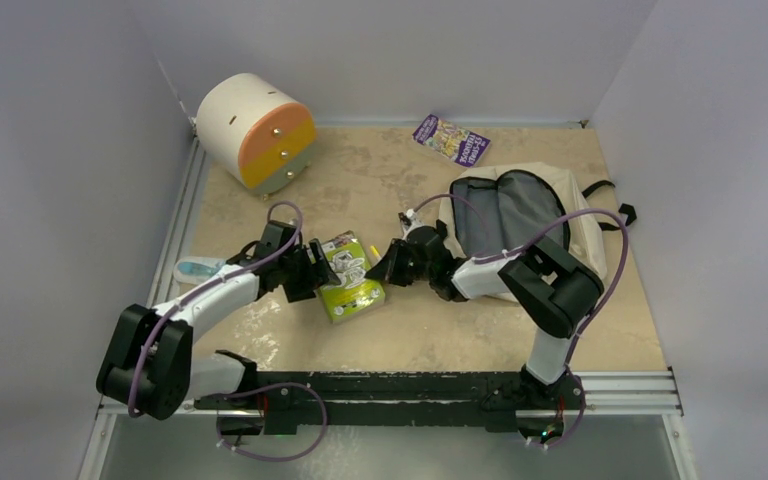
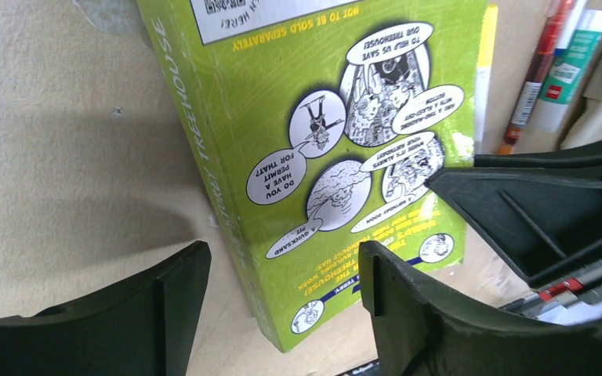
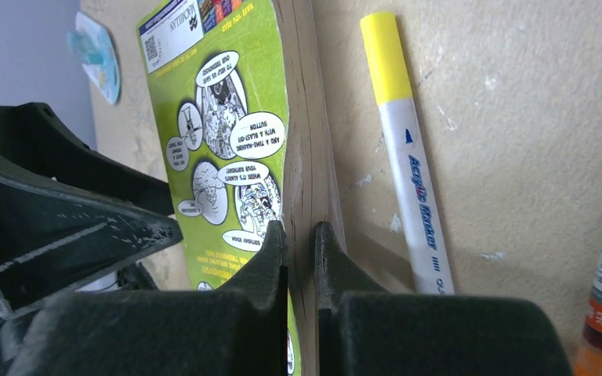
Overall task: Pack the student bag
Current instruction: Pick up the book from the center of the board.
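right gripper [image 3: 299,235]: clenched on the page edge of the lime-green paperback book [image 3: 219,141] | left gripper [image 2: 282,258]: released, jaws astride the book's spine corner | large beige fabric backpack [image 1: 560,185]: right of the book, mouth open, behind the right arm | judgement: right arm nearer, book must travel rightward

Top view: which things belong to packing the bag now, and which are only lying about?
Job: student bag; green book; right hand, shut on the book's edge; left hand, open over the book.
Lying about: purple book; yellow marker; drawer unit.
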